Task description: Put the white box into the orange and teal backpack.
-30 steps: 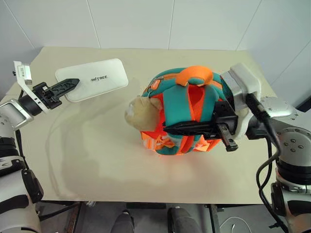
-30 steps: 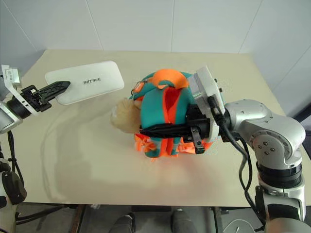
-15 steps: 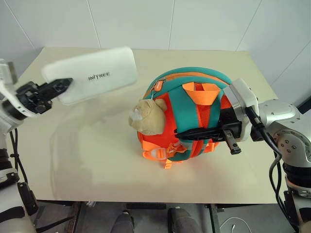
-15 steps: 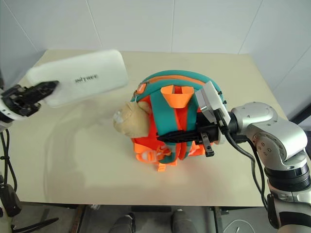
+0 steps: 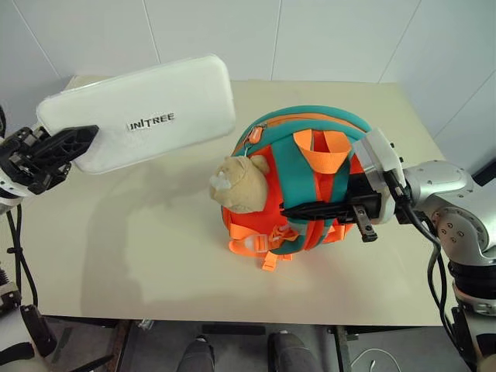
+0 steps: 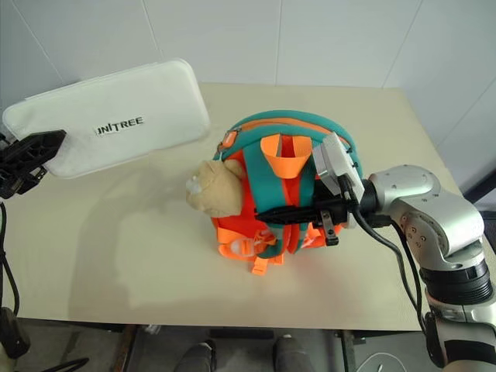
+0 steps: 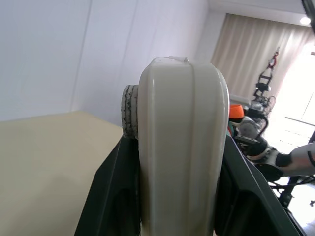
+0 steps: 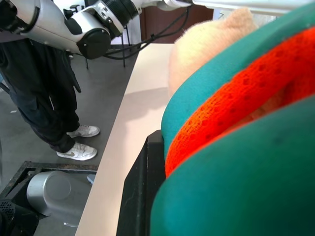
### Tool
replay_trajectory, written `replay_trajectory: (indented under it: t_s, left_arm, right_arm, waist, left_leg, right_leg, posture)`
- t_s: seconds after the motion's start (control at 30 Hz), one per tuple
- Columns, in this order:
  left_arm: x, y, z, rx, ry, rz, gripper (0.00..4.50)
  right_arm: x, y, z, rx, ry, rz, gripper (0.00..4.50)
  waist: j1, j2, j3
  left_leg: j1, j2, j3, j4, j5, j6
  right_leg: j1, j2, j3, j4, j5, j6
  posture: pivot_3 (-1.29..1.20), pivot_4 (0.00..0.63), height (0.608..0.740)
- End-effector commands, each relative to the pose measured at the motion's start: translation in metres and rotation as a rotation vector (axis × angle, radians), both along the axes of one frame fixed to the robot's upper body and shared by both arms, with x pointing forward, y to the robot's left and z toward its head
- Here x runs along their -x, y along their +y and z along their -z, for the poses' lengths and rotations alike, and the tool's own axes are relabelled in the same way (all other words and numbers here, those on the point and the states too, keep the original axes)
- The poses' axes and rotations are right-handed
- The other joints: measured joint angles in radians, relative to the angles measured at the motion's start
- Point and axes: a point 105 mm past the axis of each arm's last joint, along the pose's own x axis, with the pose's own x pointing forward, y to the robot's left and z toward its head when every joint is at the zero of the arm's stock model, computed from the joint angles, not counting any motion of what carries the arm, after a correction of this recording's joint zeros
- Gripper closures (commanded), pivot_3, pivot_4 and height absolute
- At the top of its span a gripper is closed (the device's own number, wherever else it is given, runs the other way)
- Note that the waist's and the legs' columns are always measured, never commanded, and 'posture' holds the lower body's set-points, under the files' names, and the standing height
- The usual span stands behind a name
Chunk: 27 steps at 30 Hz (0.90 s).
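The white box (image 5: pixel 143 112) is lifted off the table (image 5: pixel 139 256), at the upper left of the frame, pinched at 1 short end by the left gripper (image 5: pixel 66 147). The right gripper (image 5: pixel 325 209), fingers pressed on a teal strap, holds the orange and teal backpack (image 5: pixel 298 186) at centre. The box is not yet inside; no opening is visible, and the plush toy (image 5: pixel 236 182) faces the box.

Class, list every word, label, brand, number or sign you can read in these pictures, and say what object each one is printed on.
"UNITREE": small dark lettering on the top face of the white box, which the left gripper holds up by one end.
No other text can be read: none shows on the orange and teal backpack, its plush toy or the table.
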Motion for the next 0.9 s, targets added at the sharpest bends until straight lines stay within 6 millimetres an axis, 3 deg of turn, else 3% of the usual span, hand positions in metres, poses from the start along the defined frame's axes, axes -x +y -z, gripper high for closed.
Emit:
replay_trajectory:
  t_s: [0.03,0.2,0.37,0.67,0.9]
  left_arm:
    - [0.006,-0.02,-0.001,-0.045,-0.005,0.069,3.18]
    - [-0.004,-0.032,0.01,-0.131,0.036,0.058,3.18]
    - [-0.01,-0.032,0.012,-0.173,0.037,0.037,3.18]
    - [-0.013,-0.031,0.027,-0.398,0.043,0.076,3.18]
    - [-0.04,-0.042,0.024,-0.558,0.039,-0.019,3.18]
  right_arm:
    - [0.002,0.0,-0.004,-0.016,-0.028,-0.009,4.5]
    - [0.001,-0.001,-0.003,-0.011,-0.032,-0.002,4.5]
    - [-0.001,-0.003,-0.002,-0.008,-0.036,0.008,4.5]
    - [-0.005,-0.003,0.0,-0.003,-0.04,0.019,4.5]
    - [-0.008,0.0,0.001,-0.004,-0.044,0.016,4.5]
  waist:
    - [0.0,0.0,0.0]
    - [0.0,0.0,0.0]
    - [0.001,0.0,0.0]
    - [0.0,0.0,0.0]
    - [0.002,0.0,0.0]
  left_leg:
    - [0.0,0.0,0.0,0.0,0.0,0.0]
    - [0.0,0.0,0.0,0.001,0.0,0.0]
    - [0.0,0.0,0.0,0.002,0.0,0.0]
    - [0.0,0.0,0.0,0.002,0.0,0.0]
    - [0.0,0.0,0.0,0.002,0.0,0.0]
  right_leg:
    - [0.0,0.0,0.0,0.0,0.0,0.0]
    - [0.0,0.0,0.0,0.0,0.0,0.0]
    - [0.001,0.0,0.0,0.0,0.0,0.0]
    - [0.001,0.0,0.0,0.0,0.0,0.0]
    - [0.001,0.001,0.0,0.0,0.0,0.0]
  posture:
    - [0.0,0.15,0.74]
    - [0.0,0.15,0.74]
    - [0.0,0.15,0.74]
    - [0.0,0.15,0.74]
    - [0.0,0.15,0.74]
